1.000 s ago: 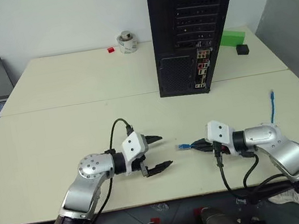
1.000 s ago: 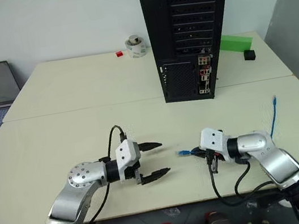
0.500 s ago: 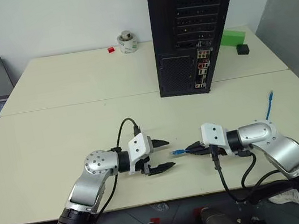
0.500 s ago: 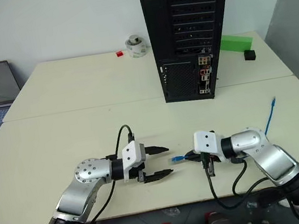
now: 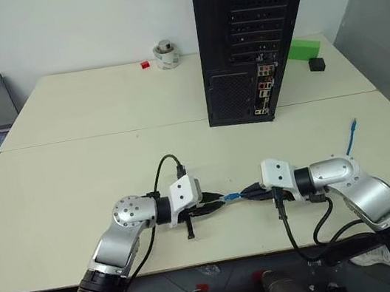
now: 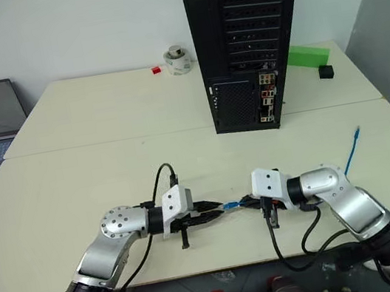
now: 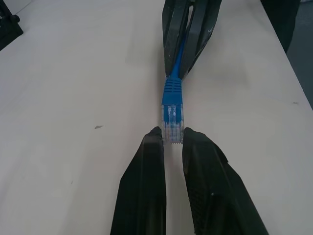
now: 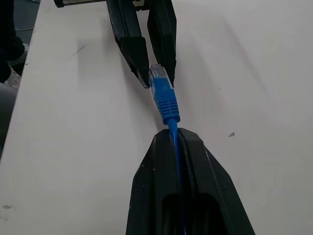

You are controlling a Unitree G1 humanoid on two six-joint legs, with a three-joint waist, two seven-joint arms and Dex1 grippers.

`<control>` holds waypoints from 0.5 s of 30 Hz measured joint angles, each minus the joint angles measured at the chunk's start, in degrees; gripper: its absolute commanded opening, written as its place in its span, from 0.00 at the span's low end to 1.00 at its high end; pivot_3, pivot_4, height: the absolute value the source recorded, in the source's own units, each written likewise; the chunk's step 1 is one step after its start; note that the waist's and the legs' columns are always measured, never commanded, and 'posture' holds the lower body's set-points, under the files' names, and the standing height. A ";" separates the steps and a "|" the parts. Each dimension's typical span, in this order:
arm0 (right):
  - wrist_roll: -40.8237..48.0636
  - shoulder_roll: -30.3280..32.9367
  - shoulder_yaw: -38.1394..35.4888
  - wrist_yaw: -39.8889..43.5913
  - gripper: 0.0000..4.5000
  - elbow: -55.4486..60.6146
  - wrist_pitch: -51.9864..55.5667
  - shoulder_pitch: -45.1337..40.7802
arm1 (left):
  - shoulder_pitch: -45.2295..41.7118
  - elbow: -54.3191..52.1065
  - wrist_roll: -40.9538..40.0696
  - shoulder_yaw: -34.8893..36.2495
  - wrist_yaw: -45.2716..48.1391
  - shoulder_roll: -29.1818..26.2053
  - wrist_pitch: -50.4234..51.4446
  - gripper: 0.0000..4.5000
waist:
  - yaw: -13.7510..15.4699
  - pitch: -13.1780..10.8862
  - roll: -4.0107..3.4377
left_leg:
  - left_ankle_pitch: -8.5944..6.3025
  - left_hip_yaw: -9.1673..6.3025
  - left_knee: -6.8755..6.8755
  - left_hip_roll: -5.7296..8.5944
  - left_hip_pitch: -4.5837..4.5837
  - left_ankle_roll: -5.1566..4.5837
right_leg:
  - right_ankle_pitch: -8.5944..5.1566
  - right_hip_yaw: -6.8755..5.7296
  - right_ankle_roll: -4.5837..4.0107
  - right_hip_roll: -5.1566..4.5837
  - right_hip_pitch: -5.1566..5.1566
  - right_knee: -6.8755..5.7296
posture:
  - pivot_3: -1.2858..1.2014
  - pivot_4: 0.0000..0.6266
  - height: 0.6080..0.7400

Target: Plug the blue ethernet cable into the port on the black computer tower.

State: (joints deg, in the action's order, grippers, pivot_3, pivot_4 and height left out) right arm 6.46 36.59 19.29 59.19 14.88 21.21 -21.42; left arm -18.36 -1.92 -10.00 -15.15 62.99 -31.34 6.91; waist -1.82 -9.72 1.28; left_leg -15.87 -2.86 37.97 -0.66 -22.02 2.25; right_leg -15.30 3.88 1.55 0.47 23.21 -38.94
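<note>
Lower centre of the head views: both grippers meet tip to tip over the table [image 5: 72, 174]. The right gripper [image 5: 252, 194] is clamped on the blue ethernet cable [image 8: 175, 147] just behind the plug boot, cord running back between its fingers and trailing off to a free end at the right edge of the table. The left gripper [image 7: 172, 139] has its fingers pinched together on the clear plug [image 7: 172, 120], gripping only its very tip. The plug's long axis runs straight along the line between the two grippers, roughly level, left-right across the frame.

The black computer tower [image 5: 251, 32] stands upper centre-right, well apart from both hands, behind them. The port [image 5: 265, 83] sits in the coloured connector strip low on the tower's rear face, which faces the camera. Key relation: plug axis lies crosswise to the port, so it likely needs turning toward the tower before insertion. The right arm looks slightly nearer the strip, and it holds the firmer grip on the cord.
</note>
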 measured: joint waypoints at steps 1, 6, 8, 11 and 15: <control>-0.04 0.00 0.00 0.00 0.00 0.00 0.01 0.00 | 0.00 0.09 0.03 -0.02 -0.05 0.05 -0.09 0.05 | 0.00 0.00 0.00 | 0.00 0.00 0.00 0.00 0.00 0.00 | 0.00 0.00 0.00 0.00 0.00 0.00 | 0.52 0.24 1.00; -0.39 -0.08 0.01 0.00 0.00 0.00 0.00 -0.05 | 0.00 0.23 0.20 -0.09 -0.32 0.06 -0.59 0.05 | 0.00 0.00 0.00 | 0.00 0.00 0.00 -0.01 0.00 0.00 | 0.00 0.00 0.00 0.00 0.00 0.00 | 0.52 0.24 1.00; -0.66 -0.12 0.02 0.00 0.00 0.00 0.00 -0.20 | 0.00 0.25 0.28 -0.09 -0.49 0.05 -0.90 0.05 | 0.00 0.00 0.00 | 0.00 0.00 0.00 -0.01 0.00 0.00 | 0.00 0.00 0.00 0.00 0.00 0.00 | 0.52 0.24 1.00; -0.66 -0.08 0.02 0.37 0.14 -0.03 -0.02 -0.37 | 0.01 0.26 0.28 -0.09 -0.59 0.02 -1.09 0.05 | 0.00 0.00 0.00 | 0.00 0.00 0.00 -0.01 0.00 0.00 | 0.00 0.00 0.00 0.00 0.00 0.00 | 0.52 0.24 1.00; -0.02 0.21 0.02 2.33 0.38 -0.03 -0.07 -0.52 | 0.03 0.26 0.29 -0.09 -0.62 0.00 -1.69 0.05 | 0.00 0.00 0.00 | 0.00 0.00 0.00 0.00 0.00 0.00 | 0.00 0.00 0.00 0.00 0.00 0.00 | 0.52 0.24 1.00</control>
State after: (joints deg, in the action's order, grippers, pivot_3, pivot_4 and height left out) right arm 6.44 36.80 19.31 61.52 14.85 21.13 -21.94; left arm -18.33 -1.65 -9.71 -15.24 62.37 -31.34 5.22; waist -1.82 -9.72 1.28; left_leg -15.87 -2.86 37.97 -0.66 -22.02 2.25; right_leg -15.30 3.88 1.55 0.47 23.21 -38.94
